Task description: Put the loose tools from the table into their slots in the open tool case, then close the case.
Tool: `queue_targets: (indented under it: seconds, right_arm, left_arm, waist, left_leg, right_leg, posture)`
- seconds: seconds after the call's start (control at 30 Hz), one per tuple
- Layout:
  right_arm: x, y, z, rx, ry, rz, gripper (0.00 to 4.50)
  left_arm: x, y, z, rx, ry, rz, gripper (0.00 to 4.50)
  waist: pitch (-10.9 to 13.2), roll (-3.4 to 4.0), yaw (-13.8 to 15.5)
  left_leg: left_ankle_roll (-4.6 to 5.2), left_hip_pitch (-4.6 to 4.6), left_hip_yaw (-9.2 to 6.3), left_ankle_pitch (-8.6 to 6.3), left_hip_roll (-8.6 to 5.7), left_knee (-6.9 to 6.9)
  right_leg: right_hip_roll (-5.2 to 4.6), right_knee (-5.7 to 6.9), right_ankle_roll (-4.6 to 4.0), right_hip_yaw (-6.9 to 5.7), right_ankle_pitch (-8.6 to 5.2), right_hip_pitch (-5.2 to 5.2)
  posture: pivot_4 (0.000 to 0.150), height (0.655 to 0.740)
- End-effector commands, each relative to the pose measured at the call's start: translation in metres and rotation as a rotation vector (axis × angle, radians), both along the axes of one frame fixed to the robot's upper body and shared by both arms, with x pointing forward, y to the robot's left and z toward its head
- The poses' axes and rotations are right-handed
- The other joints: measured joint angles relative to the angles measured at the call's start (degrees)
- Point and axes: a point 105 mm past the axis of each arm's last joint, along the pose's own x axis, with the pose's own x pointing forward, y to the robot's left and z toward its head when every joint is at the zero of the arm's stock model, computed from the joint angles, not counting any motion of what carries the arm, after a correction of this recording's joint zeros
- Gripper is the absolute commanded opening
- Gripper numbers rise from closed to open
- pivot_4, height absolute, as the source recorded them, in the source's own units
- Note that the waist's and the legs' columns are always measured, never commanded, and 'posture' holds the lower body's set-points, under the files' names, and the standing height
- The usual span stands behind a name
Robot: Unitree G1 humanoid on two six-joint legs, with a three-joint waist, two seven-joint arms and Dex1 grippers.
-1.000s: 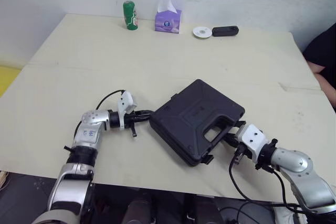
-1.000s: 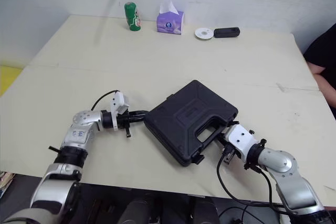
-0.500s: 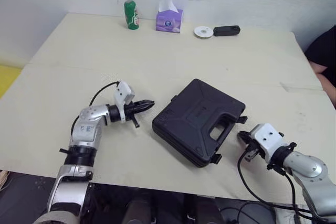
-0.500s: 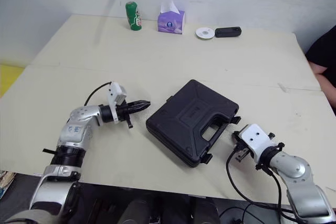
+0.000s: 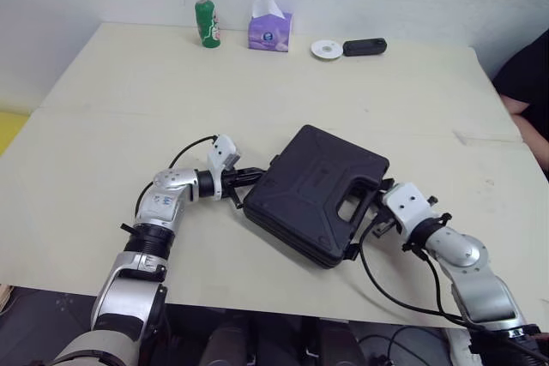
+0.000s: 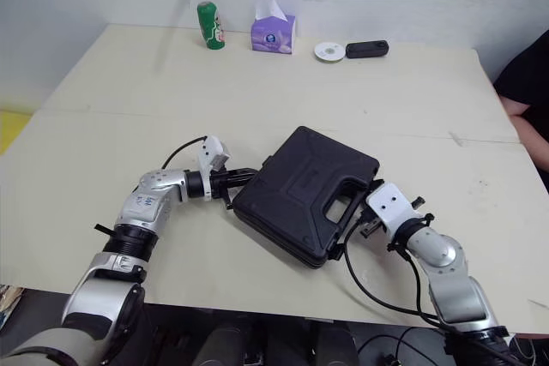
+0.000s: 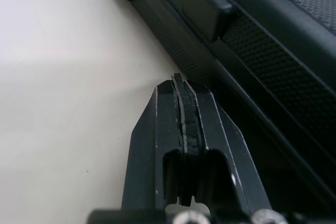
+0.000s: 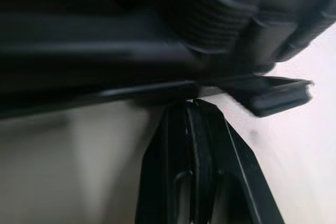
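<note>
The left end effector [image 7: 182, 90] is clenched, its two black fingers pressed flat together with nothing between them, and its tip sits at the left side wall of the tool case [image 5: 317, 190], low down where the wall meets the surface [image 5: 129, 109]. The right end effector [image 8: 193, 109] is clenched and empty too, its tip up against the lower edge of the case on the handle side, just beside a small black latch tab [image 8: 278, 95] that sticks out from the case. The tool case is closed, lid down on its base, and lies flat and turned diagonally on the near middle of the surface, between the two arms, with its handle cutout towards the right arm. Along the far edge of the surface, well apart from the case, stand a green can [image 5: 204, 21], a purple tissue box [image 5: 269, 30], a white disc [image 5: 326, 49] and a small black device [image 5: 364, 46]. A person's arm [image 5: 519, 109] shows at the right edge.
</note>
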Motion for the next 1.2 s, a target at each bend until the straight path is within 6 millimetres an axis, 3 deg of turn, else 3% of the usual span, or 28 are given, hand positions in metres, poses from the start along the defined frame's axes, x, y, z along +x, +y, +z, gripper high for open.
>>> queue_targets:
  seconds: [0.03,0.23,0.37,0.6,0.8,0.97,1.1,1.2]
  right_arm:
    - [-0.009,0.036,0.015,0.033,-0.05,0.154,0.0]
    - [-0.02,0.06,0.019,0.038,-0.02,0.272,0.0]
    - [-0.04,0.084,0.018,0.056,0.061,0.402,0.0]
    - [-0.054,0.094,0.013,0.072,0.15,0.455,0.0]
    - [-0.054,0.073,0.007,0.061,0.164,0.38,0.0]
    - [-0.063,0.04,0.007,0.056,0.174,0.332,0.0]
    - [-0.069,0.018,0.013,0.114,0.143,0.305,0.0]
    - [-0.071,-0.007,0.012,0.133,0.121,0.242,0.0]
  left_arm:
    - [-0.002,-0.003,0.014,-0.005,-0.051,-0.031,0.03]
    - [-0.007,0.008,0.017,-0.001,-0.061,-0.015,0.03]
    - [-0.01,0.013,0.027,0.001,-0.081,-0.024,0.03]
    - [-0.015,0.024,0.032,0.033,-0.079,-0.027,0.03]
    - [-0.014,0.04,0.027,0.059,-0.071,0.02,0.03]
    - [-0.014,0.071,0.027,0.07,-0.086,0.07,0.03]
    - [-0.022,0.084,0.047,-0.009,-0.136,0.043,0.03]
    - [-0.033,0.075,0.081,-0.1,-0.227,-0.031,0.03]
  waist:
    - [0.0,0.0,-0.5]
    - [0.0,0.07,-1.0]
    - [0.1,0.1,-1.0]
    - [0.1,0.11,-0.8]
    - [0.1,0.11,-0.8]
    - [0.1,0.11,-0.7]
    - [0.1,0.1,-0.6]
    - [0.1,0.09,-0.3]
  left_leg:
    - [0.0,0.0,-0.01,0.0,0.01,0.0]
    - [-0.03,0.0,-0.01,0.02,0.07,-0.01]
    - [-0.03,-0.02,-0.01,0.02,0.09,-0.01]
    - [-0.03,-0.15,-0.05,0.02,0.08,0.0]
    - [-0.04,-0.17,-0.07,0.01,0.08,0.0]
    - [-0.03,-0.18,-0.06,0.01,0.07,0.0]
    - [-0.03,-0.18,-0.07,0.01,0.07,0.01]
    - [-0.03,-0.18,-0.11,0.01,0.05,0.01]
  right_leg:
    - [0.01,0.0,0.0,0.0,0.0,0.0]
    - [0.09,0.02,0.0,0.01,0.0,-0.01]
    - [0.1,0.02,-0.01,0.02,0.0,-0.03]
    - [0.09,-0.01,-0.01,-0.01,-0.01,-0.11]
    - [0.1,-0.02,-0.01,-0.04,-0.01,-0.12]
    - [0.1,-0.03,-0.01,-0.04,-0.01,-0.12]
    - [0.08,-0.04,-0.01,-0.05,-0.01,-0.12]
    - [0.05,-0.03,-0.01,-0.05,0.0,-0.1]
  posture:
    - [0.15,0.74]
    - [0.15,0.74]
    - [0.15,0.74]
    - [0.15,0.74]
    - [0.15,0.74]
    - [0.15,0.74]
    - [0.15,0.74]
    - [0.15,0.74]
